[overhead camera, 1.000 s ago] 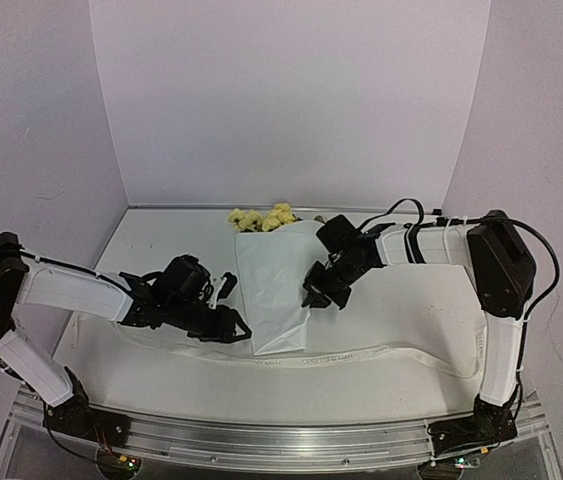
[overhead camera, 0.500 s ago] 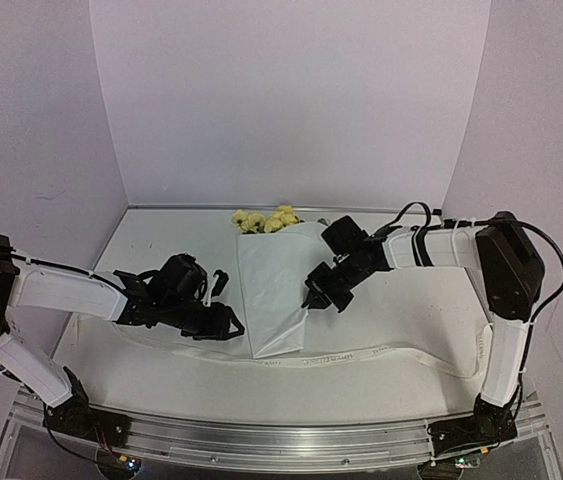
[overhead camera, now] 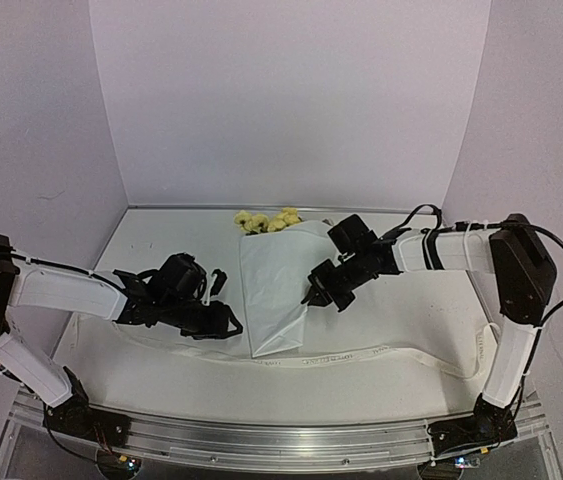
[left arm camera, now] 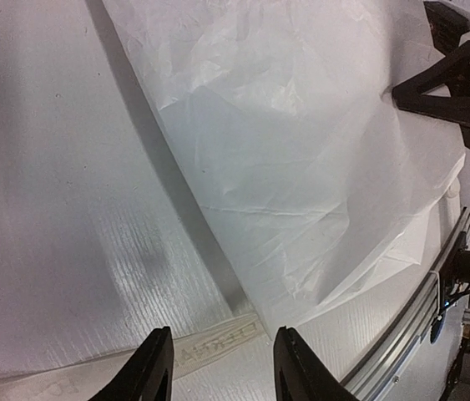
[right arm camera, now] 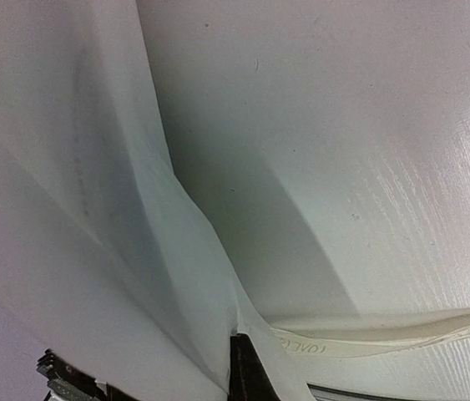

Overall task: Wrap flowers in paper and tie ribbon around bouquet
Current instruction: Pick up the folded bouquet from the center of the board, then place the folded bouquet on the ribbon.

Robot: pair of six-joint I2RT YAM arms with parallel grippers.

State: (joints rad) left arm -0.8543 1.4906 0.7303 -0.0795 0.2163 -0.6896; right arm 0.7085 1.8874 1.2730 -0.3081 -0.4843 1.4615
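The wrapping is judged to be partly done and the tying not yet begun. The flowers (overhead camera: 266, 219) are laid toward the back of the table (overhead camera: 161, 245). Only their yellow heads are seen, sticking out past the far edge of the paper (overhead camera: 273, 295); the stems are hidden beneath it. The paper is folded over them into a long, loose wrap that narrows toward the near side. No snug cone is formed yet, since the right flap is seen raised off the table in the right wrist view.

That flap's edge is drawn up to the right gripper (overhead camera: 317, 293), whose jaws are closed, and it is taken to be pinched between them. The left gripper (overhead camera: 227, 304) is held low just beside the wrap's left edge. Its jaws are parted at a middling width with nothing between them, and the ribbon (left arm camera: 209, 342) is seen on the table below them.

The ribbon is laid flat across the table from left to right, passing under the near end of the wrap, with both ends loose and no knot made. What is left, by this reading, is most of the task. The flap has to be closed over, the wrap gathered tight at its waist, and the two ribbon ends brought up around it and tied.
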